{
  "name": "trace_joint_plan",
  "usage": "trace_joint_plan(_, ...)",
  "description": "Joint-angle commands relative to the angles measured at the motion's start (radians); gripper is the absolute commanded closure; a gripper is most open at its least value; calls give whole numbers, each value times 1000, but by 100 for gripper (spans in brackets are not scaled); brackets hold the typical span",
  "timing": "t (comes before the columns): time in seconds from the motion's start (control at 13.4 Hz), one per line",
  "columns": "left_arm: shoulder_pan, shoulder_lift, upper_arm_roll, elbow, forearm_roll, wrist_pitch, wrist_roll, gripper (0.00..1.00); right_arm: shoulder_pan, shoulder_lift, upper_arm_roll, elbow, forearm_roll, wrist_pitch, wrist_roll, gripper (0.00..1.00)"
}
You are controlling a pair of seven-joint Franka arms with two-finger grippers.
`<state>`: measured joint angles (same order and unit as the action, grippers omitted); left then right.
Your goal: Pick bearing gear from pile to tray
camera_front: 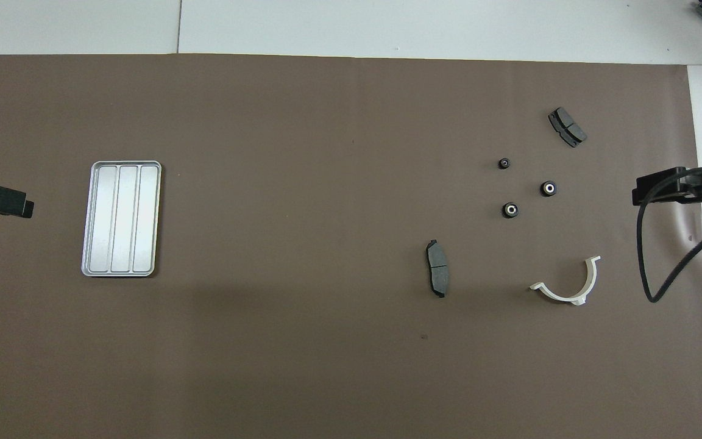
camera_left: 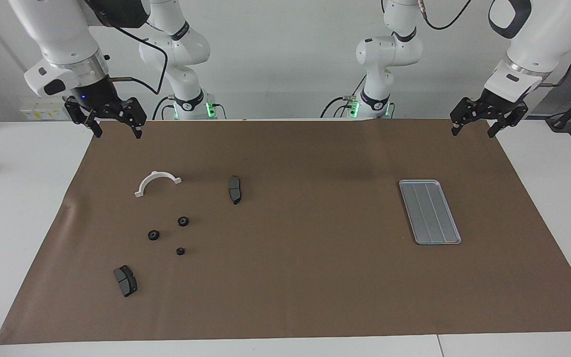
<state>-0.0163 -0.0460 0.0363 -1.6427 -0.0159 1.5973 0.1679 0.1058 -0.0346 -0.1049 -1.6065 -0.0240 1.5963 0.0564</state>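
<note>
The right gripper [camera_left: 115, 125] is hanging with its fingers spread apart and nothing between them, up in the air over the edge of the brown mat [camera_left: 295, 277] at the right arm's end of the table. The left gripper [camera_left: 481, 125] is waiting the same way, fingers apart and holding nothing, over the mat's edge at the left arm's end.

Out from the right gripper, the pile is lying scattered on the mat: a white half-ring bracket [camera_left: 156, 182] nearest the robots, a dark brake pad [camera_left: 235, 190] beside it toward the middle, then three small black gears [camera_left: 183, 221] [camera_left: 153, 235] [camera_left: 180, 251] sitting apart from each other, and a second brake pad [camera_left: 125, 280] farthest from the robots.

The tray [camera_left: 429, 211] is lying flat at the left arm's end, well apart from the pile, with nothing in it.
</note>
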Motion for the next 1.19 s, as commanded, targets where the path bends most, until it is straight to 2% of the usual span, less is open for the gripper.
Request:
trace_joint_plan(0.0,13,-25,-6,-23,-10,-7,-4,0,-9,-25,2,-27,-2,-9,-27,0)
trace_joint_plan(0.45,13,-25,-6,-23,-10,-7,-4,0,-9,-28,2,-44,-2,14,-27,0)
trace_joint_plan(0.82,13,-25,-6,-23,-10,-7,-4,0,-12,-10,2,-167,-1,226,-67,0)
trace_joint_plan(1.12,13,-25,-6,-23,-10,-7,-4,0,-63,135,2,-204,59,420,-193,0)
